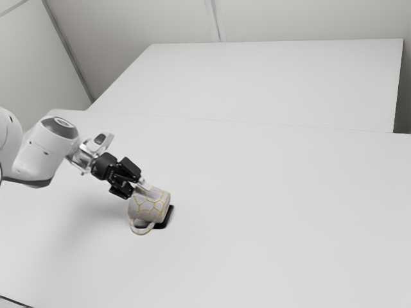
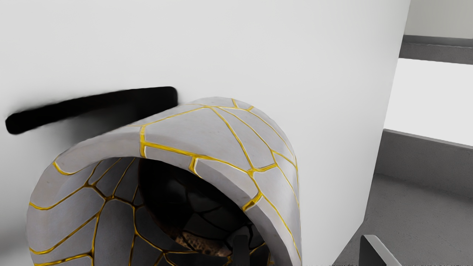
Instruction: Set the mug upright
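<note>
The black gripper is at the mug's mouth in the exterior view, on the side toward the arm. The mug, grey with yellow lines, is tipped, its handle at the lower left. In the wrist view the mug has its mouth facing the hand. There the gripper is open, the mug's wall between its fingertips: one tip is inside the mouth, the other stands outside with a gap to the wall. The mug's lower part and handle are hidden in the wrist view.
A flat black object lies beside and partly behind the mug on the white table. The same black object borders the mug in the wrist view. Past the table's edge is a grey surface.
</note>
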Controlling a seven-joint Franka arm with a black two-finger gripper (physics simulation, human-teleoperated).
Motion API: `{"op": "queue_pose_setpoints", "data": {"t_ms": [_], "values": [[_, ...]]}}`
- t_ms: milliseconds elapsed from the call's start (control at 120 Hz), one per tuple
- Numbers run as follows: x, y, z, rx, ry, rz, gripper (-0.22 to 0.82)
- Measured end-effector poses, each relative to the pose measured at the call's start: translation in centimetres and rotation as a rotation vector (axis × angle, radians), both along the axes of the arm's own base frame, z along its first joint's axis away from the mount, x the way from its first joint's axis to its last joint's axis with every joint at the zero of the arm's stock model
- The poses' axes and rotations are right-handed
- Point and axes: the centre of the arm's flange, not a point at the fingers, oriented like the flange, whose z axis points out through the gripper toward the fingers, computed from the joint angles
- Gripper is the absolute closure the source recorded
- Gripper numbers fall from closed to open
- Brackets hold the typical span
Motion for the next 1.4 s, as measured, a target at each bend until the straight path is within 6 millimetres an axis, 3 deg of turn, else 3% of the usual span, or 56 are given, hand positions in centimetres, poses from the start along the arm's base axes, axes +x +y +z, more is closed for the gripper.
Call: {"op": "queue_pose_setpoints", "data": {"t_ms": [317, 500, 633, 833, 958, 1075, 1200, 1400], "values": [[0.5, -1.5, 0.1, 0.004, -0.011, -0.028, 0.67], [0.6, -1.8, 0.8, 0.004, -0.025, -0.035, 0.74], [0.8, -2.4, 3.0, 0.023, -0.069, -0.053, 0.76], [0.1, -3.6, 8.9, 0.223, -0.177, -0.179, 0.77], [-0.1, -4.1, 9.6, 0.411, -0.18, -0.279, 0.78], [0.3, -6.2, 9.8, 0.608, -0.194, -0.407, 0.78], [0.9, -10.1, 10.1, 0.8, -0.222, -0.548, 0.78], [0.1, -14.2, 9.6, 1.027, -0.25, -0.652, 0.78]]}}
